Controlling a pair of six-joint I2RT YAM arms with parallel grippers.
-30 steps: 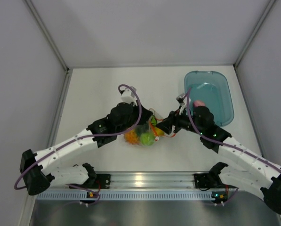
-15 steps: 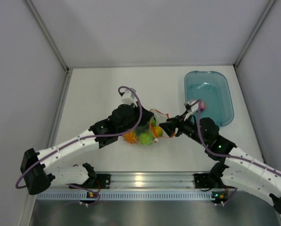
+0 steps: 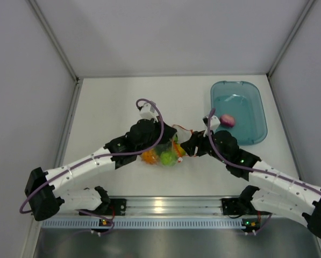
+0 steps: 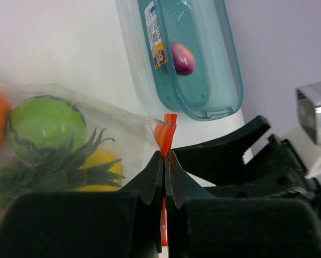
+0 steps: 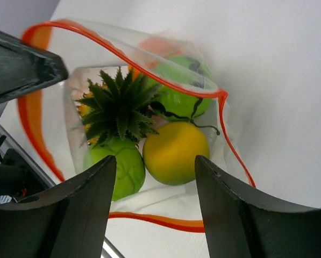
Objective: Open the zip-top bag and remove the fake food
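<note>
The zip-top bag's (image 3: 161,156) orange strip (image 4: 165,134) is pinched by the left gripper (image 4: 164,159). The right gripper (image 5: 152,164) is held spread, empty, at the bag mouth. A pink ball (image 3: 227,119) is noted in the blue tub (image 3: 260,115).

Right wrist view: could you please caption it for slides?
Open right jaws frame the opened zip-top bag holding pineapple, yellow fruit, green fruit.

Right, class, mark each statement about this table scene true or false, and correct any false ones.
The pink ball lies in the blue tub. True.
The bag is zipped shut. False: its mouth gapes open.
The left gripper pinches the bag's orange strip. True.
The right gripper holds the yellow fruit. False: its jaws are open and empty; the yellow fruit lies inside the bag.
</note>
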